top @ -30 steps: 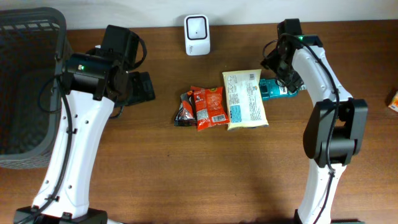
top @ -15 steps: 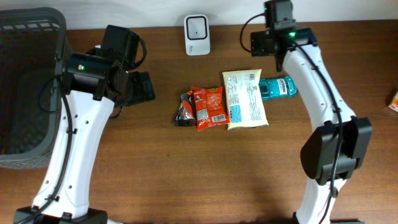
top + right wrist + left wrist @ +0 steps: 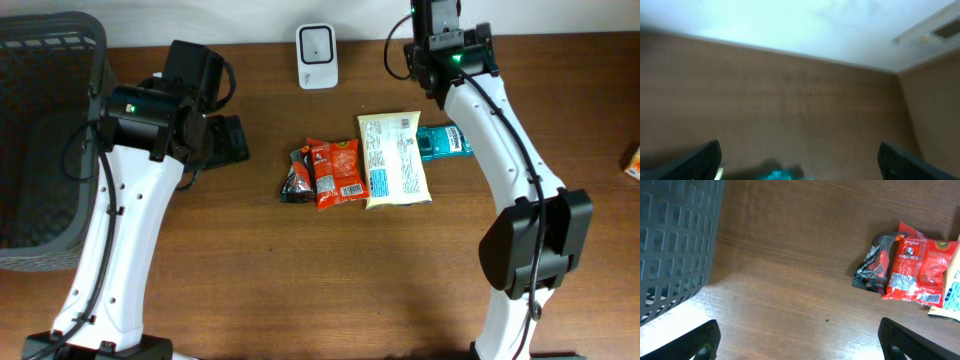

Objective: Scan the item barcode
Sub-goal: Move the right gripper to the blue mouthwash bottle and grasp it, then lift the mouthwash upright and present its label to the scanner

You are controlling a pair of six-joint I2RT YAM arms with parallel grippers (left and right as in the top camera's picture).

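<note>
Wood-grain table, crinkled red packet

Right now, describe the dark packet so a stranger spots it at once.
From the white scanner at the back of the table, look to the row of packets. The dark packet lies leftmost, against the red packet, the smallest and darkest one.

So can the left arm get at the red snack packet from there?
Probably yes: the left claw stands open and only bare table lies between, though a dark packet lies against the red snack packet.
</note>
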